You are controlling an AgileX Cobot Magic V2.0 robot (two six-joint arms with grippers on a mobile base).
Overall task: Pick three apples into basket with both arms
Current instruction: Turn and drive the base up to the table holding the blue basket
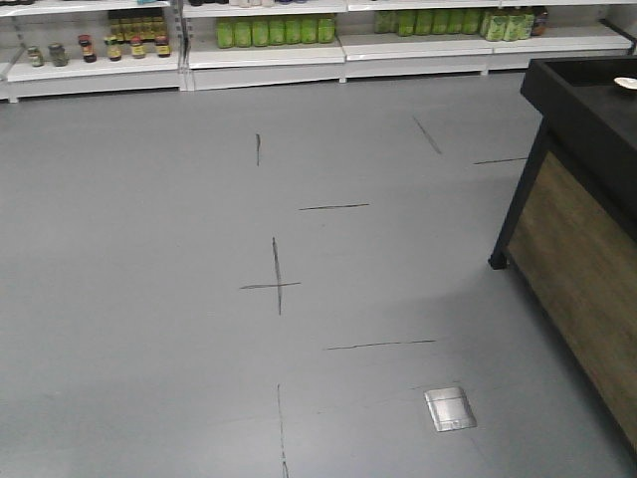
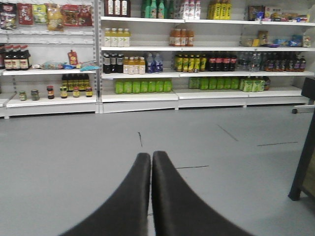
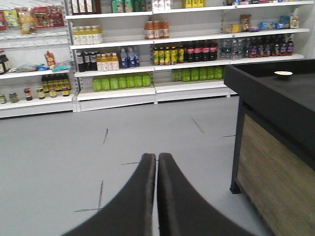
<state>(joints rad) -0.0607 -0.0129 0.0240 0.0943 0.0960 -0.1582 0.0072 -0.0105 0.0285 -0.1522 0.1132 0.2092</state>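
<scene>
No apples and no basket show in any view. My left gripper (image 2: 151, 155) is shut with nothing between its black fingers; it hangs over bare grey floor and faces the store shelves. My right gripper (image 3: 157, 157) is likewise shut and holds nothing, pointing at the floor with the black counter to its right. Neither arm appears in the front view.
A black-topped counter with a wood-panel side (image 1: 582, 249) stands at the right; a small pale dish (image 3: 283, 74) lies on its top. White shelves of bottles and jars (image 2: 142, 83) line the far wall. Black tape marks (image 1: 276, 279) and a metal floor plate (image 1: 450, 408) lie on the grey floor.
</scene>
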